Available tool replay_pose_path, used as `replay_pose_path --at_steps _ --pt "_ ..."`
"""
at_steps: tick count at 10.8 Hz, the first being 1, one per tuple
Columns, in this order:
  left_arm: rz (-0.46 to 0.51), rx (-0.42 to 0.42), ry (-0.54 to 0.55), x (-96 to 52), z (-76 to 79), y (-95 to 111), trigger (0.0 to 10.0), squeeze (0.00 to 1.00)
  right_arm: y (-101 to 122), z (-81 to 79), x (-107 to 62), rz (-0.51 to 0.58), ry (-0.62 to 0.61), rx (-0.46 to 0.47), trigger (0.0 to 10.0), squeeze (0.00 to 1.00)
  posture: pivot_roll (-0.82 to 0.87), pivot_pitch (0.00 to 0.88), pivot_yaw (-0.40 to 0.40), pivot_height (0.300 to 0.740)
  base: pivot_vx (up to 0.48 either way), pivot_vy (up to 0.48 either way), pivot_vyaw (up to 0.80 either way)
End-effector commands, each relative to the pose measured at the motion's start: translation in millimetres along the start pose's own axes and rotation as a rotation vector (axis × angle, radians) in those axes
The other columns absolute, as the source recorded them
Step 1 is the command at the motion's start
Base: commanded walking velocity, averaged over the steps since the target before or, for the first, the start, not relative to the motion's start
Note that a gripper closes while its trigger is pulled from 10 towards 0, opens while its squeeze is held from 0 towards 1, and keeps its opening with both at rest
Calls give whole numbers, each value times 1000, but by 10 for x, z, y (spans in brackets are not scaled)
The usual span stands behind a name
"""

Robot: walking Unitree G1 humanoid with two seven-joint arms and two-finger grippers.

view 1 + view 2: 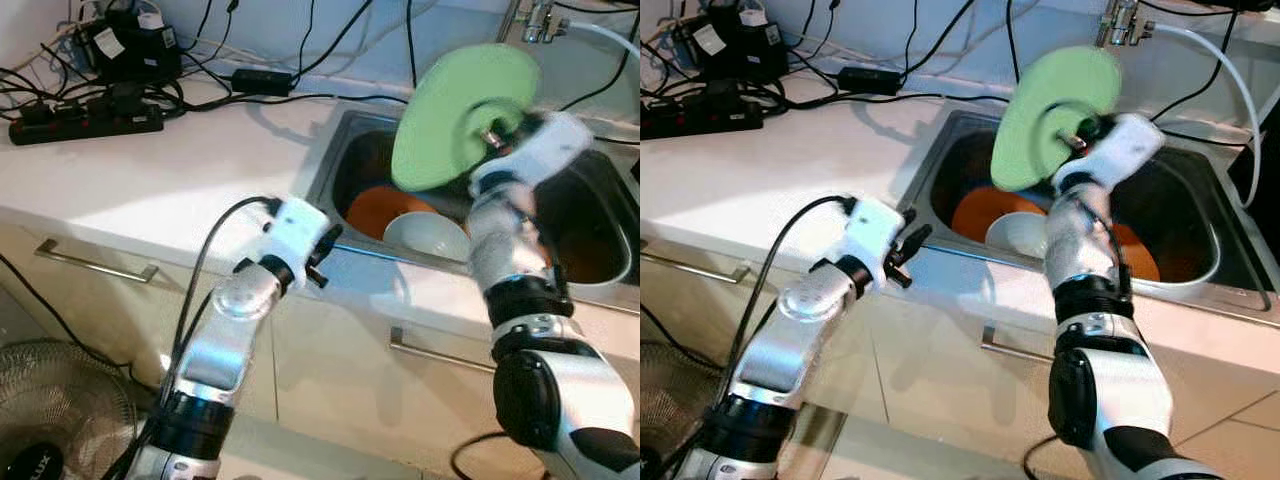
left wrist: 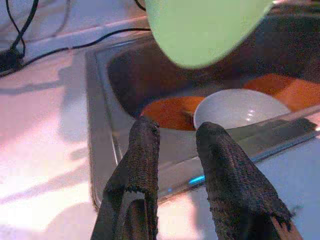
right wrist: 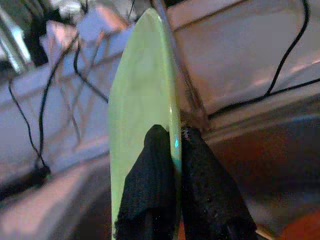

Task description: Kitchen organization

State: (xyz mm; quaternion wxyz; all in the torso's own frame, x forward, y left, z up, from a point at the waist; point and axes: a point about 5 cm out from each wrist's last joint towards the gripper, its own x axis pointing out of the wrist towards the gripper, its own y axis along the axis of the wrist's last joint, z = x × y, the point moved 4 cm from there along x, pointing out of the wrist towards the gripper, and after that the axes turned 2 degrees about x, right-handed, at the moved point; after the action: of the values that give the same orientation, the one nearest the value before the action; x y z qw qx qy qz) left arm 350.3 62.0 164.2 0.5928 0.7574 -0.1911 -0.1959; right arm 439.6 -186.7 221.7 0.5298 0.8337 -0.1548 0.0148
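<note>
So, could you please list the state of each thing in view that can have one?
green plate: lifted over the sink, tilted on edge
right tool: shut on the green plate's rim
left tool: open, holding nothing
white bowl: upright in sink
orange plate: lying in sink

Silver arms, black elbow and wrist joints, white wrist housings; black cable loops along left arm; left tool (image 2: 177, 150) fingers black, textured fabric, frayed edges

Ahead of me runs a pale counter (image 1: 150, 180) over cream cabinet doors with metal handles (image 1: 95, 265). Black cables and a power strip (image 1: 85, 122) lie against the wall to my left. A fan (image 1: 55, 410) stands low beside my left arm.
</note>
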Motion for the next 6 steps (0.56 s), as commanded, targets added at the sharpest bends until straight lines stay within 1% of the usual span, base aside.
replay_pose_path --at_steps 1,2,3,4,5,6 --pt "1 -42 -7 -14 2 14 10000 0 100 -45 34 39 21 -46 10000 0 269 35 -57 740 0 0 0" --pt "4 -52 -13 -11 8 -1 10000 0 -14 -26 13 0 29 -92 10000 0 272 36 -58 740 0 0 0" --pt "8 -70 -17 -26 13 26 10000 0 -99 -13 -3 -28 42 -136 10000 0 272 36 -58 740 0 0 0" --pt "-2 -101 -27 -49 24 49 10000 0 -169 0 -8 -61 49 -174 10000 0 272 36 -58 740 0 0 0" --pt "-13 -116 -42 -64 40 67 10000 0 -266 9 -19 -113 60 -218 10000 0 280 38 -63 740 0 0 0" --pt "-24 -124 -50 -74 53 75 10000 0 -420 38 -55 -192 64 -246 10000 0 280 38 -63 740 0 0 0"
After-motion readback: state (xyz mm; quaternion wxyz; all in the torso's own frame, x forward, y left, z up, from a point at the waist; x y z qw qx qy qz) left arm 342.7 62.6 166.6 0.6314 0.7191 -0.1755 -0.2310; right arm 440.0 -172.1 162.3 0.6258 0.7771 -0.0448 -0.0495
